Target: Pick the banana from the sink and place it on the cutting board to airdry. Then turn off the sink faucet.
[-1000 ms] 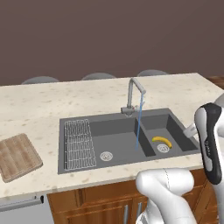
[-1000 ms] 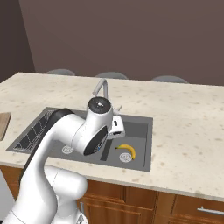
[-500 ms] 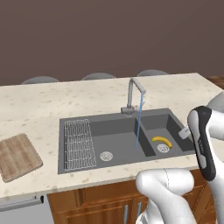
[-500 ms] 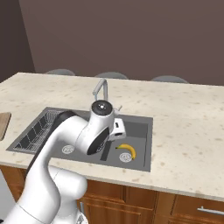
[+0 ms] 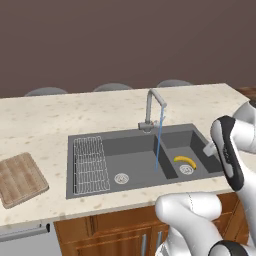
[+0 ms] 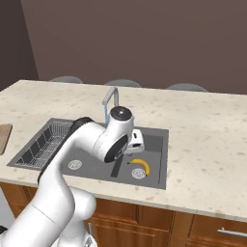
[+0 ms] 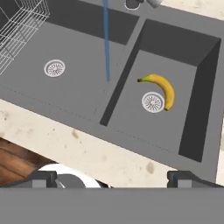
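Note:
The banana (image 5: 185, 161) (image 6: 141, 165) (image 7: 162, 87) lies on the floor of the small basin of the sink (image 5: 131, 149) (image 6: 155, 147) (image 7: 78, 52), curled around the round drain. My gripper (image 7: 113, 178) hangs open above the sink's near rim, looking down at the banana and well clear of it, with nothing between its fingers. The hand (image 6: 136, 142) hovers over the divider between the basins. Water falls in a thin blue stream (image 5: 159, 142) (image 7: 106, 39) from the sink faucet (image 5: 150, 110) (image 6: 110, 99). On the counter far to the left lies the cutting board (image 5: 21, 179) (image 6: 4, 137).
A white wire rack (image 5: 91, 164) (image 6: 43, 140) (image 7: 17, 26) fills the left part of the large basin. Speckled counter surrounds the sink on all sides. Grey chair backs (image 5: 112, 87) show beyond the far counter edge.
The arm has shifted slightly toward the small basin, bringing the hand nearer over the sink. The jaws stay open, the banana lies where it was and water keeps running.

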Tool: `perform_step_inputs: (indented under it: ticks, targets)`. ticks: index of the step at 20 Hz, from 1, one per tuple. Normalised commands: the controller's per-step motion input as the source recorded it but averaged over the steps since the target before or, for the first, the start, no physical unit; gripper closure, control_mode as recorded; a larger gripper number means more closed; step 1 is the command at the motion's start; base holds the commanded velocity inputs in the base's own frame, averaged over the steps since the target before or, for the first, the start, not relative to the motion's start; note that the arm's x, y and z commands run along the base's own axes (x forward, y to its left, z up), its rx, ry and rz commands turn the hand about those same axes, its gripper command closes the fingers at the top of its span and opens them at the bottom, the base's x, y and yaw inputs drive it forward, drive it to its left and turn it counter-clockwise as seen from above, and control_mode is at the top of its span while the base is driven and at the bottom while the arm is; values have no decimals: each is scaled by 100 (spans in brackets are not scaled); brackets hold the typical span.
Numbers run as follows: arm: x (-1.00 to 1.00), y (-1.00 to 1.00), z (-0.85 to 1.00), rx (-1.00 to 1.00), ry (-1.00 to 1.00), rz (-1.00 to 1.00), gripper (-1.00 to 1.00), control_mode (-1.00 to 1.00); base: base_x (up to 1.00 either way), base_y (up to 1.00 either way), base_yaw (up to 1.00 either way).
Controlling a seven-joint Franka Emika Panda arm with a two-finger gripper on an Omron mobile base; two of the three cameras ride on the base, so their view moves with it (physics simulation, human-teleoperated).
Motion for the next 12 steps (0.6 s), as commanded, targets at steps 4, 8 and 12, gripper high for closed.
perform_step_inputs:
  ticks: [4,8,12]
  targets:
    - [20,-4,-27,0,4,4,-100,-100,0,0,0]
    - [21,0,-30,0,1,6,-100,-100,0,0,0]
    - [18,0,-28,0,0,10,-100,-100,0,0,0]
